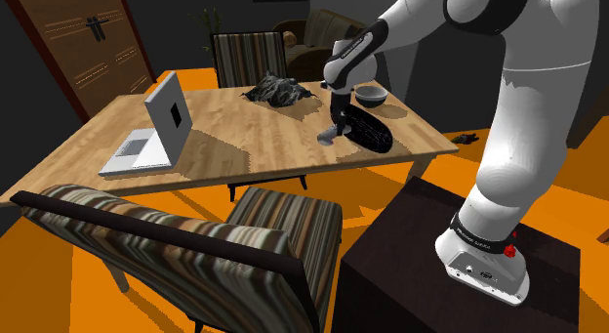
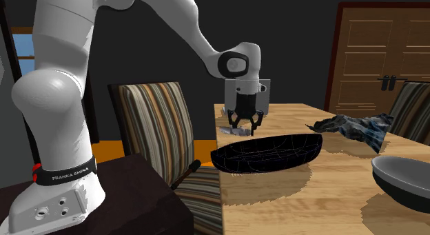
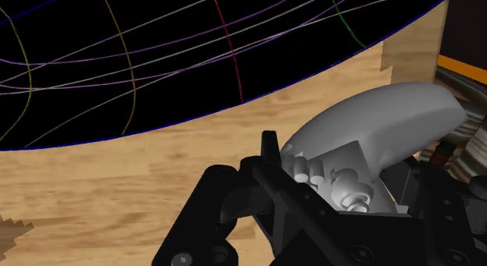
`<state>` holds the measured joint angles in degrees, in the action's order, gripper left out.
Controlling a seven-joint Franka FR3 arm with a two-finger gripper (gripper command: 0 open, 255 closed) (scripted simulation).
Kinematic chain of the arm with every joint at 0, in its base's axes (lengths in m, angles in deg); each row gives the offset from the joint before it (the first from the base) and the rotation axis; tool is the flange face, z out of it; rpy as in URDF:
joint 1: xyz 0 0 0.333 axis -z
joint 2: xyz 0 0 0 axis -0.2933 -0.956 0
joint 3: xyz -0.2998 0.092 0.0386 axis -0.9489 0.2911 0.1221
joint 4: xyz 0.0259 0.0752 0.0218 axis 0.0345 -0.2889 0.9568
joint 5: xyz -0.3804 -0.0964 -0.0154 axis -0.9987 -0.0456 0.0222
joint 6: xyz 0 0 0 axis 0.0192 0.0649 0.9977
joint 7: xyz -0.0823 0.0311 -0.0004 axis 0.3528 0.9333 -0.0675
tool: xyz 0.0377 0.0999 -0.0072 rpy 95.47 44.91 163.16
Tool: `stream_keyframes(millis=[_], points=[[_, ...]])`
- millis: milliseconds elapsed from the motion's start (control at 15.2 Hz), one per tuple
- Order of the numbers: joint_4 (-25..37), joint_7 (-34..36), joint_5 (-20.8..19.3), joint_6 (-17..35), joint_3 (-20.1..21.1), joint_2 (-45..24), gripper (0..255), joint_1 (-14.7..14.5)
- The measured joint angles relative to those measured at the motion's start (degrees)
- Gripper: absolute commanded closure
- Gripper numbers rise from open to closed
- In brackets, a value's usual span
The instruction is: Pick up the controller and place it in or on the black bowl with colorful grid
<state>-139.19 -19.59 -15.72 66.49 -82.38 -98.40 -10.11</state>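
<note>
- Grey controller (image 3: pixel 382 120), just one, is pinched in the black gripper (image 2: pixel 244 125), near the wooden table's (image 1: pixel 244 136) edge, just beside the black bowl (image 2: pixel 269 152).
- Two bowls: that black one and a grey bowl (image 1: pixel 370 94).
- One laptop (image 1: pixel 156 131) is in the shoulder view; the wrist view shows the black bowl's coloured lines.

Grey ctrlr (image 3: pixel 390 120), blk grid-lined bowl (image 2: pixel 269 154)

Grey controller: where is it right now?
The grey controller is at the black gripper, down at the wooden table, to the shoulder view's left of the black grid-lined bowl.
</note>
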Motion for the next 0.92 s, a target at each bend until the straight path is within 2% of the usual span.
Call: stream_keyframes(millis=[924], points=[[3.86,1.18,-1.44,-9.56,-0.38,5.79,255,-0.3]])
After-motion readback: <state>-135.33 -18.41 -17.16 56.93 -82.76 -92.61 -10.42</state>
